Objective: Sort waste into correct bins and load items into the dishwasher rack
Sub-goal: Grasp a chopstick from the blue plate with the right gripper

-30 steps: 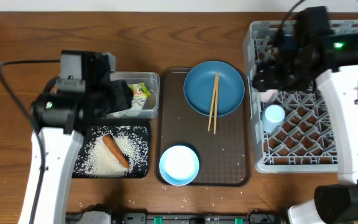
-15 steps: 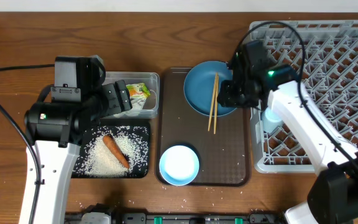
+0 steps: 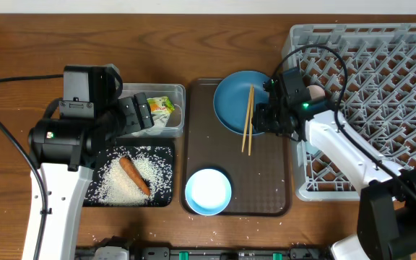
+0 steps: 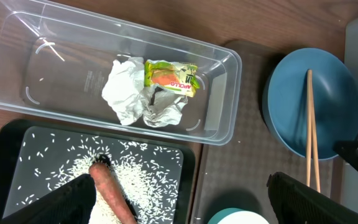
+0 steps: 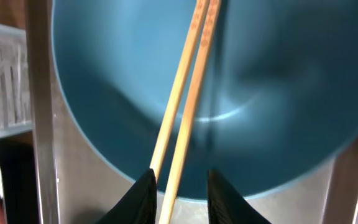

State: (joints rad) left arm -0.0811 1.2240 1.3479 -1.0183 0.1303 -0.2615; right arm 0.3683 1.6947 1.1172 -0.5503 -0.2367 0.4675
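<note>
My right gripper [image 3: 263, 121] is partly open and low over the blue plate [image 3: 230, 101], with its fingers [image 5: 180, 180] astride the middle of the two wooden chopsticks [image 5: 188, 93]. The chopsticks [image 3: 248, 119] lie across the plate's edge. My left gripper [image 4: 188, 208] is wide open and empty above the bins. The crumpled wrapper [image 4: 166, 78] lies in the clear tub [image 4: 17, 56]. The carrot [image 3: 133, 175] and rice [image 3: 114, 184] lie in the black tray [image 3: 167, 150]. The pink cup [image 3: 314, 92] sits in the grey rack [image 3: 381, 94].
The white-blue bowl [image 3: 208, 191] stands at the front of the dark brown serving tray [image 3: 266, 188]. A few rice grains lie on the wooden table near its front edge. The right arm crosses the rack's left wall.
My right gripper has left the rack, moved left and come down over the chopsticks on the plate. The left arm shifted slightly a second ago and has since held still.
</note>
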